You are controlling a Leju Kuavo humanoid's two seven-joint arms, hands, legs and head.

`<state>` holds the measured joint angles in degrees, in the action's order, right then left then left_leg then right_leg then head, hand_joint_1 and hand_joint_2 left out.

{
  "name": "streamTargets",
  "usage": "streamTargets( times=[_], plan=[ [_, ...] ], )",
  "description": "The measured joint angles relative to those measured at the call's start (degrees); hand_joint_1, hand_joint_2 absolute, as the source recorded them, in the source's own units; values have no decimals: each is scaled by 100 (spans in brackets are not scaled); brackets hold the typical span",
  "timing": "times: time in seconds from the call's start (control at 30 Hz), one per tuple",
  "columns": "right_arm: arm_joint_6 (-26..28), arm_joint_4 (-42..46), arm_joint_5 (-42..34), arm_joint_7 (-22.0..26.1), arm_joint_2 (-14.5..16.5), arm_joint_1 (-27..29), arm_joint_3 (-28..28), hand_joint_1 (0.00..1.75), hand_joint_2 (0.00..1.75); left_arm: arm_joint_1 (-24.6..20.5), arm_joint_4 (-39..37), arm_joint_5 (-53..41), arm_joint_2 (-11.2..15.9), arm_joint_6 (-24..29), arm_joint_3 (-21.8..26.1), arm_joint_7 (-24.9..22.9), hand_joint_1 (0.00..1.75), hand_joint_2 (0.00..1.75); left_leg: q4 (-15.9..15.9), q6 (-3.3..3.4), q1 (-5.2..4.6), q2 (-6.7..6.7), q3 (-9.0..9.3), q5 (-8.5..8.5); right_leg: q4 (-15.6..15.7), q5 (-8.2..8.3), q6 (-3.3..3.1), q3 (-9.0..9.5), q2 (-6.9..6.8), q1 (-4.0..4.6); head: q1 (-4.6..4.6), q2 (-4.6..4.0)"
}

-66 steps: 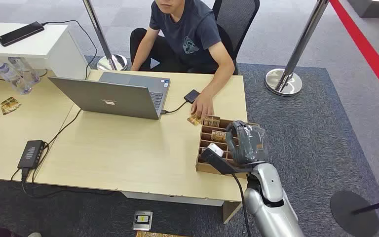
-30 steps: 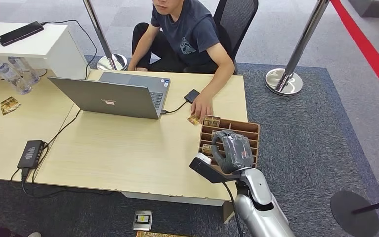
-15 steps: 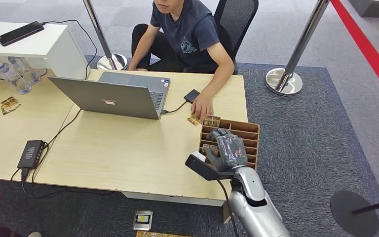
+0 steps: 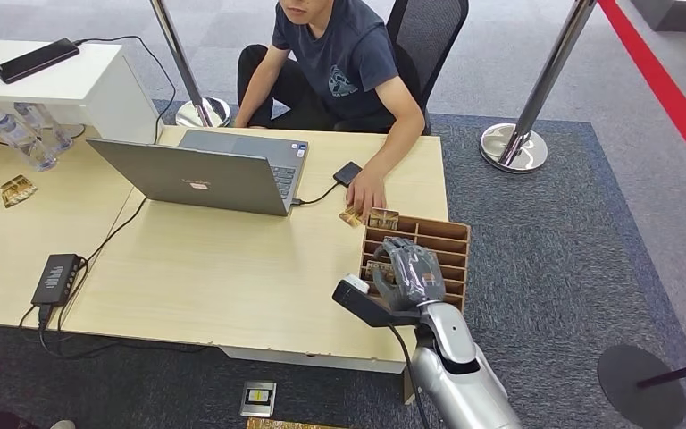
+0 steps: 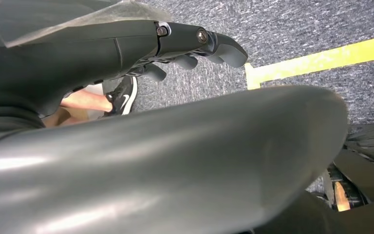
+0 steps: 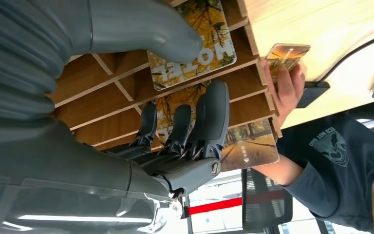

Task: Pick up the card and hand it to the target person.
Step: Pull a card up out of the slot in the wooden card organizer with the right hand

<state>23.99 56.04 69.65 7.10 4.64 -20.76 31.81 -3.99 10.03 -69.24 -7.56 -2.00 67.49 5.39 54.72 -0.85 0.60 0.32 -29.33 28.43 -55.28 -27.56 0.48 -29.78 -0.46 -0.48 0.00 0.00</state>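
A wooden slotted card rack (image 4: 454,234) stands at the table's right end, with picture cards in its slots. My right hand (image 4: 408,273) reaches into its near left slots. In the right wrist view the thumb (image 6: 175,34) touches a card printed HOTEL (image 6: 209,48), while the fingers (image 6: 209,117) lie over a second card (image 6: 163,109) one slot further on. Nothing is pinched between them. A third card (image 6: 251,144) stands at the rack's far end. The seated person (image 4: 339,63) rests a hand (image 4: 366,189) on another card (image 4: 351,216). My left hand (image 5: 195,44) hangs above the carpet and holds nothing.
An open laptop (image 4: 205,174) and a small black box (image 4: 348,172) with its cable lie left of the rack. A black hub (image 4: 56,277), water bottles (image 4: 22,134) and a loose card (image 4: 18,189) are on the left. Stanchion bases (image 4: 514,147) stand on the carpet.
My right hand has moved left across the rack, from its right side to the near left slots, and lower into them. The person's hand has stayed on the card.
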Motion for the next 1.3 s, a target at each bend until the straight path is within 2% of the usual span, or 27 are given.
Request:
streamTargets(
  times=[0.37,0.53,0.63,0.77,0.83,1.13,1.3],
  plan=[
    [-4,8,146,-54,-58,80,-164,93,175,-3,6,-55,-3,-7,-37,44,0,0,0,0,0,-4,1,-1,2,-1,0,2,-5,0,0,0],
    [12,10,154,-49,-68,106,-179,126,175,1,5,-60,0,-10,-40,57,0,0,-1,0,0,-5,1,-1,3,0,1,2,-6,0,0,0],
    [7,4,152,-49,-84,97,-188,137,175,0,5,-60,5,-14,-40,57,0,0,-2,0,0,-4,3,-1,4,0,0,4,-4,1,0,0],
    [23,-8,157,-38,-91,97,-214,166,175,-2,1,-82,7,-24,-62,60,0,0,-1,0,0,-3,3,-1,3,0,0,3,-4,0,0,0],
    [51,21,159,-21,-107,120,-220,174,175,-4,0,-87,6,-23,-65,60,0,0,0,-1,-1,-3,3,-1,1,-1,0,2,-4,0,0,0],
    [164,332,147,99,-202,199,-198,175,175,-2,-4,-76,-2,-12,-32,67,0,0,0,-1,0,-3,3,0,1,-1,1,1,-4,0,0,0],
    [272,985,131,172,-359,378,-183,175,175,-4,-2,-63,-6,-15,-8,92,0,0,1,-1,-1,-3,0,0,0,-2,1,0,-4,-1,0,0]
  ],
)
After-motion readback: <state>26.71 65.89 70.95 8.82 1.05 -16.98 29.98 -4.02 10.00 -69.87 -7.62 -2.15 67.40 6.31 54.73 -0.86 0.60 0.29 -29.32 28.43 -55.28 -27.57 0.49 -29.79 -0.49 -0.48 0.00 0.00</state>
